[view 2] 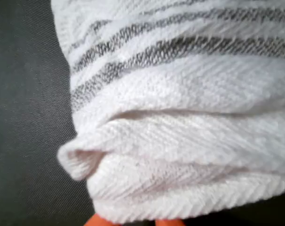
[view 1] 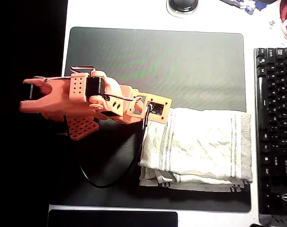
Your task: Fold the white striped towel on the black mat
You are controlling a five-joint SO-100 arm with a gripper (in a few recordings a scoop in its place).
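The white striped towel (view 1: 200,144) already lies doubled over on the black mat (view 1: 157,61); another fold may remain. The claw (view 2: 138,221) sits at its left edge, grip state unclear.

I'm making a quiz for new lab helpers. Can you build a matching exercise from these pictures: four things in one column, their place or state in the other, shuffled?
Things:
1. towel
2. mat
3. keyboard
4. robot arm

Places or states:
A. along the right edge of the overhead view, off the mat
B. folded in layers, lying on the mat's lower right part
C. orange, reaching in from the left to the towel's left edge
D. dark, flat, lying under the towel

Pairs: 1-B, 2-D, 3-A, 4-C
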